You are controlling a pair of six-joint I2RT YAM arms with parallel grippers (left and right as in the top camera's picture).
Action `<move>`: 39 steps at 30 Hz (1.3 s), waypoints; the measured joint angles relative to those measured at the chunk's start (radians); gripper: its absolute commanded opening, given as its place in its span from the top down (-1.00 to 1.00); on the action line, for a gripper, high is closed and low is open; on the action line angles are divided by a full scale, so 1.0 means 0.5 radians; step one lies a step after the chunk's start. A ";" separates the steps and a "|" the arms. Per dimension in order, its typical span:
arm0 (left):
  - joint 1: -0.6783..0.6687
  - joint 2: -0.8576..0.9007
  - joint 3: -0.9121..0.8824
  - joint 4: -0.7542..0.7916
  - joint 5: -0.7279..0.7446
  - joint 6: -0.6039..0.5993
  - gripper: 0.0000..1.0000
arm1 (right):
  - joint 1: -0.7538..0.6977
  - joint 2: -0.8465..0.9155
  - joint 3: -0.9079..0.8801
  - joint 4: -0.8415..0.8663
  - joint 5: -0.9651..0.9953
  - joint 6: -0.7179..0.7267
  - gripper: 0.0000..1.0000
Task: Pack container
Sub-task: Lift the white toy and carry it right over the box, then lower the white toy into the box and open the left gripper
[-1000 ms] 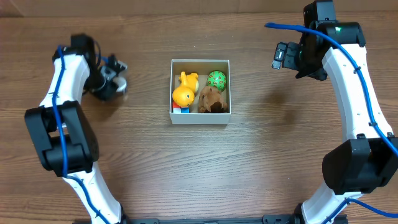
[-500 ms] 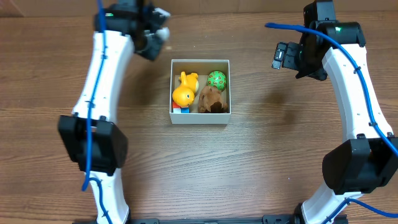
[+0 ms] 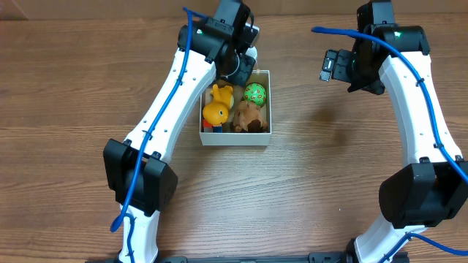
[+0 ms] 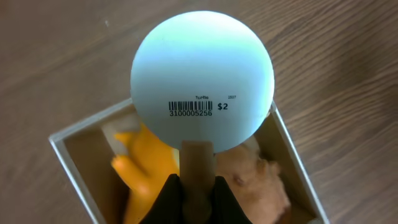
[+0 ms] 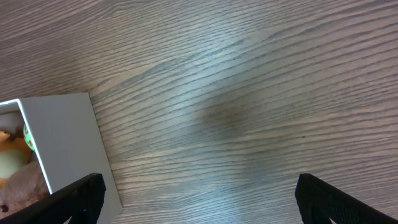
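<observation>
A pale blue round toy (image 4: 202,87) is held by its tab in the closed left gripper (image 4: 198,186) over the container (image 3: 235,143) at frame centre; lowering and release are judged next. Room inside is crowded by the yellow toy (image 3: 216,111), green ball (image 3: 255,93) and brown plush (image 3: 249,117). The right gripper (image 3: 330,66) is seen open, upper right.

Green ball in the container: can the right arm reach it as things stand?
Probably yes: the green ball lies uncovered in the container's far right corner, nearest the open right gripper. The left gripper, shut on a round toy, hangs close by and could crowd it.
</observation>
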 measured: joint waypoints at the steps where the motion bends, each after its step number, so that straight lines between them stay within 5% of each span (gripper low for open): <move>1: 0.000 0.000 0.000 -0.014 0.000 -0.034 0.78 | 0.000 0.000 0.000 0.001 -0.001 0.000 -1.00; 5: 0.000 0.000 0.000 -0.034 -0.002 -0.153 0.24 | 0.000 0.000 0.000 0.002 0.000 0.001 -1.00; 14: 0.000 0.000 0.000 -0.036 0.089 -0.224 0.15 | 0.000 0.000 0.000 0.001 0.000 0.001 -1.00; 19: 0.001 0.000 0.002 -0.045 0.112 -0.232 0.28 | 0.000 0.000 0.000 0.000 0.000 -0.001 -1.00; 22: 0.006 0.000 0.015 -0.160 0.114 -0.230 0.13 | 0.000 0.000 0.000 -0.001 -0.001 0.000 -1.00; 30: 0.027 0.000 0.024 -0.507 0.024 -0.268 0.47 | 0.000 0.000 0.000 0.002 -0.001 0.000 -1.00; 34: 0.027 0.000 0.019 -0.567 -0.117 -0.317 0.88 | 0.000 0.000 0.000 0.002 0.000 0.000 -1.00; 39: 0.031 0.000 -0.005 -0.568 -0.198 -0.388 0.92 | 0.000 0.000 0.000 0.002 0.000 0.001 -1.00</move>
